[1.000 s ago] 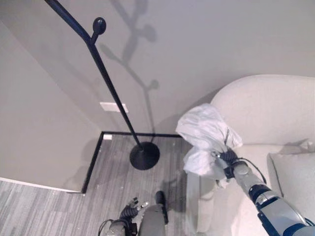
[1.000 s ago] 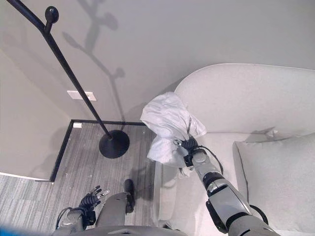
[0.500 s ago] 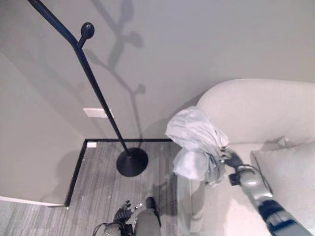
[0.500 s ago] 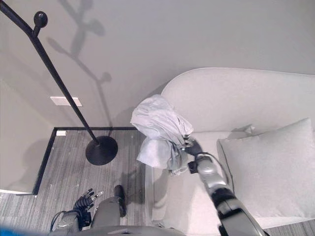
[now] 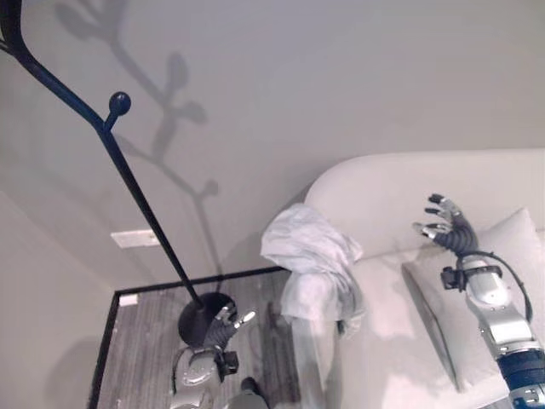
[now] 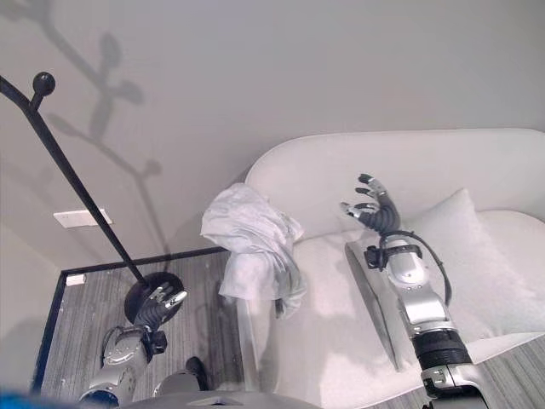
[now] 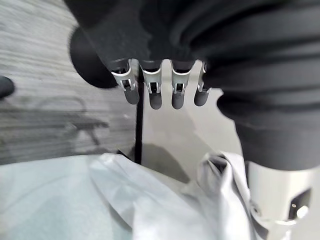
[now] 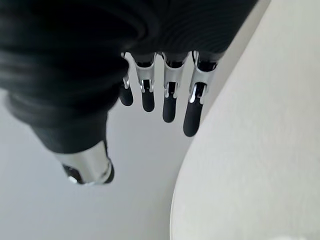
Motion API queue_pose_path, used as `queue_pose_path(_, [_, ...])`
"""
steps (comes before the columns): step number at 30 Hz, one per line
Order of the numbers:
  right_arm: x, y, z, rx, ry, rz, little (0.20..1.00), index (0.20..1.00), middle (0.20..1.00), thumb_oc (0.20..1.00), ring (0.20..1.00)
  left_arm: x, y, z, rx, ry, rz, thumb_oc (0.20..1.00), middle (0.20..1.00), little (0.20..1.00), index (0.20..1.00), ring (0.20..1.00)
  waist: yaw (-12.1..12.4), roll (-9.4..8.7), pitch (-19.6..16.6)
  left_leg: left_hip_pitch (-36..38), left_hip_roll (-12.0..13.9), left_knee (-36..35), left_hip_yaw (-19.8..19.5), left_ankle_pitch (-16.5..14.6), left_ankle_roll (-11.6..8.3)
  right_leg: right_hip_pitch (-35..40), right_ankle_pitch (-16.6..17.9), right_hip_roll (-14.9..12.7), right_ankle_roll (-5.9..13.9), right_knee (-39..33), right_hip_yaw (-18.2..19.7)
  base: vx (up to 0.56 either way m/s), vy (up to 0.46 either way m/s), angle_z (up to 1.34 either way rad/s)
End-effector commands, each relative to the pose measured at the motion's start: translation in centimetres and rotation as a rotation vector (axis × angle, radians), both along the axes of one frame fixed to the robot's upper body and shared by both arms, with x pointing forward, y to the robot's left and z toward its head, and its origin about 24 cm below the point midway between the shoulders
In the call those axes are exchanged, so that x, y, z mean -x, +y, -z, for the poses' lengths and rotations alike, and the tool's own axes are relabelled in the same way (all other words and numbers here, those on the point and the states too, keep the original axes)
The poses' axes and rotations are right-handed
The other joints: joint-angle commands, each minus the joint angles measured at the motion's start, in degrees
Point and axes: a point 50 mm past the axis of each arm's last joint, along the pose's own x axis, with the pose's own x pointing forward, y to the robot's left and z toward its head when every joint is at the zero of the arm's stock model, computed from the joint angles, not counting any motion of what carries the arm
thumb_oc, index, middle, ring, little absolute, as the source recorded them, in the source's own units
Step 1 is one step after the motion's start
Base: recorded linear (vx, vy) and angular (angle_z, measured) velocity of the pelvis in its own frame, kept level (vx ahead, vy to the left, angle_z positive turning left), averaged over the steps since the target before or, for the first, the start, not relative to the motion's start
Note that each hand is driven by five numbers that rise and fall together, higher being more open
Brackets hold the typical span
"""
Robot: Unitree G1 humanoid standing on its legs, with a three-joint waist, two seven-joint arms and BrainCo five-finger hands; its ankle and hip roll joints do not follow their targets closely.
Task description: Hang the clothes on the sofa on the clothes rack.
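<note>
A humanoid robot's left hand (image 6: pixel 158 304) hangs low above the grey wood-grain floor (image 6: pixel 85 332), fingers loosely spread and holding nothing, close in front of the round black base of the slim black metal clothes rack (image 5: pixel 136 192). Beside it, a crumpled white cloth garment (image 5: pixel 311 260) lies draped over the arm of the pale cream upholstered sofa (image 5: pixel 400 187), touched by neither hand. Further right, the right hand (image 5: pixel 450 227) is raised with fingers splayed and empty above the sofa's matching cream cushion (image 6: pixel 473 256), well apart from the garment. By this showing the job is not yet done: the garment must be grasped and carried to the rack's knobbed hooks, which stand bare
</note>
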Motion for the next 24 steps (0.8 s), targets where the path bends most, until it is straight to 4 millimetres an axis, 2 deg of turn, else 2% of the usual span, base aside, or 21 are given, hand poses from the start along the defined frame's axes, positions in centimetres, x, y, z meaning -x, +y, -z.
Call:
queue_pose_path(1, [-0.8, 0.0, 1.3, 0.025, 0.074, -0.011, 1.000, 1.000, 1.000, 1.000, 1.000, 0.3, -1.6, 0.1, 0.036, -0.016, 0.058, 1.000, 1.000, 1.000, 1.000, 1.000, 2.1, 0.98, -1.6, 0.9, 6.5, -6.1, -2.6, 6.7, -6.40, -0.5, 0.9, -4.4, 0.83, 1.1, -1.7, 0.00, 0.000, 0.00])
queue_pose_path(5, [-1.0, 1.0, 5.5, 0.081, 0.250, 0.029, 1.000, 1.000, 1.000, 1.000, 1.000, 2.1, -1.1, 1.0, 0.032, 0.045, 0.053, 1.000, 1.000, 1.000, 1.000, 1.000, 4.4, 1.00, -0.7, -0.2, 6.3, -6.0, -3.1, 6.7, -6.32, -0.5, 1.3, -4.3, 0.86, 0.7, -2.7, 0.03, 0.012, 0.02])
queue_pose_path(6, [-1.5, 0.9, 6.8, 0.136, 0.299, 0.089, 1.000, 1.000, 1.000, 1.000, 1.000, 2.6, -0.6, 1.2, 0.018, 0.064, 0.035, 1.000, 1.000, 1.000, 1.000, 1.000, 5.7, 1.14, -0.1, -1.4, 6.0, -5.6, -3.8, 6.7, -6.32, -0.7, 1.4, -4.3, 0.87, 0.6, -3.0, 0.03, 0.023, 0.09])
queue_pose_path(7, [-1.6, 1.1, 6.8, 0.136, 0.295, 0.088, 1.000, 1.000, 1.000, 1.000, 1.000, 2.5, -0.6, 1.2, 0.017, 0.062, 0.033, 1.000, 1.000, 1.000, 1.000, 1.000, 5.6, 1.08, 0.0, -1.6, 6.0, -5.5, -3.8, 6.7, -6.31, -0.8, 1.4, -4.3, 0.87, 0.6, -3.0, 0.02, 0.028, 0.15])
queue_pose_path(9, [-2.3, 1.1, 8.2, 0.164, 0.352, 0.195, 1.000, 1.000, 1.000, 1.000, 1.000, 2.4, 0.4, 0.8, -0.026, 0.047, 0.014, 1.000, 1.000, 1.000, 1.000, 1.000, 8.3, 1.72, 1.9, -4.3, 5.6, -4.4, -5.1, 6.7, -6.33, -1.7, 1.4, -4.3, 0.84, 0.8, -3.7, -0.02, 0.017, 0.27])
queue_pose_path(10, [-2.4, 1.2, 8.2, 0.163, 0.349, 0.195, 1.000, 1.000, 1.000, 1.000, 1.000, 2.4, 0.5, 0.8, -0.027, 0.044, 0.012, 1.000, 1.000, 1.000, 1.000, 1.000, 8.2, 1.68, 1.9, -4.5, 5.7, -4.2, -5.2, 6.6, -6.33, -1.8, 1.4, -4.2, 0.83, 0.8, -3.8, -0.03, 0.006, 0.31])
queue_pose_path(12, [-2.8, 1.2, 8.7, 0.164, 0.376, 0.255, 1.000, 1.000, 1.000, 1.000, 1.000, 2.0, 1.5, 0.0, -0.070, 0.003, 0.000, 1.000, 1.000, 1.000, 1.000, 1.000, 10.4, 2.93, 4.5, -7.7, 5.0, -3.2, -6.6, 6.8, -6.34, -3.3, 1.3, -4.2, 0.73, 1.0, -4.5, -0.05, 0.019, 0.27])
queue_pose_path(14, [-3.2, 1.2, 8.4, 0.139, 0.370, 0.282, 1.000, 1.000, 1.000, 1.000, 1.000, 1.8, 1.8, -0.5, -0.075, -0.019, -0.008, 1.000, 1.000, 1.000, 1.000, 1.000, 11.0, 3.36, 5.3, -9.1, 4.8, -2.6, -7.3, 6.7, -6.38, -4.1, 1.3, -4.1, 0.70, 1.2, -4.8, -0.04, 0.020, 0.16])
queue_pose_path(18, [-4.7, 1.3, 7.3, 0.046, 0.343, 0.363, 1.000, 1.000, 1.000, 1.000, 1.000, 1.3, 2.3, -1.3, -0.100, -0.069, -0.035, 1.000, 1.000, 1.000, 1.000, 1.000, 13.8, 5.75, 8.9, -13.1, 3.8, -1.9, -8.9, 6.7, -6.45, -7.2, 1.9, -4.6, 0.87, 1.5, -5.3, -0.04, 0.041, 0.19])
queue_pose_path(22, [-5.5, 2.1, 6.4, -0.022, 0.309, 0.363, 1.000, 1.000, 1.000, 1.000, 1.000, 0.7, 2.2, -1.6, -0.114, -0.094, -0.031, 1.000, 1.000, 1.000, 1.000, 1.000, 14.6, 6.13, 9.6, -14.6, 3.3, -1.8, -9.2, 6.6, -6.29, -8.4, 2.1, -5.0, 0.95, 1.6, -5.4, 0.01, 0.029, 0.09])
queue_pose_path(24, [-5.7, 3.6, 6.3, -0.076, 0.299, 0.309, 1.000, 1.000, 1.000, 1.000, 1.000, 0.2, 2.0, -1.8, -0.125, -0.107, -0.021, 1.000, 1.000, 1.000, 1.000, 1.000, 14.8, 5.97, 10.0, -15.3, 3.2, -1.4, -9.3, 6.3, -6.17, -9.0, 2.1, -5.2, 0.90, 1.8, -5.5, 0.01, -0.004, -0.02])
